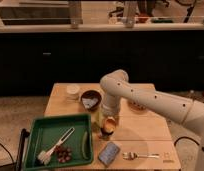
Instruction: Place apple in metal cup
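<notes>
- camera view: the gripper hangs low in the middle of the frame, over the wooden table.
- i see no apple or metal cup at its tip.
- i cannot tell how the gripper is set.

White rounded arm, small dark dots; tool at table centre.
</notes>
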You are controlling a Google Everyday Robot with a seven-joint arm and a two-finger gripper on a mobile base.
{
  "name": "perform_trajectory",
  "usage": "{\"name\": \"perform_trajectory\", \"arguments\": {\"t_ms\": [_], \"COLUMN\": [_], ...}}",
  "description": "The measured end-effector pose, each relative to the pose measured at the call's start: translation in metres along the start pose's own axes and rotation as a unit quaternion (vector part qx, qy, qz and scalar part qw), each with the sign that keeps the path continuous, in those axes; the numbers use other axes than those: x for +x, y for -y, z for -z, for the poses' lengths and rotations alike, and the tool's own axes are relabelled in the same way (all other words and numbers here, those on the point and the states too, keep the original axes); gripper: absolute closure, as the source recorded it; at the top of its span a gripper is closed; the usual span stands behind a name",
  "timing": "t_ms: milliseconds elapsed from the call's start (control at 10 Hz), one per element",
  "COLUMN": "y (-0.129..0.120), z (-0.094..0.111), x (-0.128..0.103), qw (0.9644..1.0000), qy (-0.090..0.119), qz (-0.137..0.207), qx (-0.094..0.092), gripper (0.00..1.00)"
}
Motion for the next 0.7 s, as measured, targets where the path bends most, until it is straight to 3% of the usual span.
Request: {"name": "perform_trajectory", "arguments": {"t_ms": [100,300,700], "y": [0.0026,0.0043,0.0056], "z": [-0.0013,-0.0030,-0.0049], "x": [0.0017,0.0033,0.0037], "qw": [1.0000,1.0000,0.9999], "qy": [0.002,0.005,0.010], "qz": [0.002,0.003,0.006], "qx": [0.000,0.003,0.007], "gripper": [0.30,0.20,0.20]}}
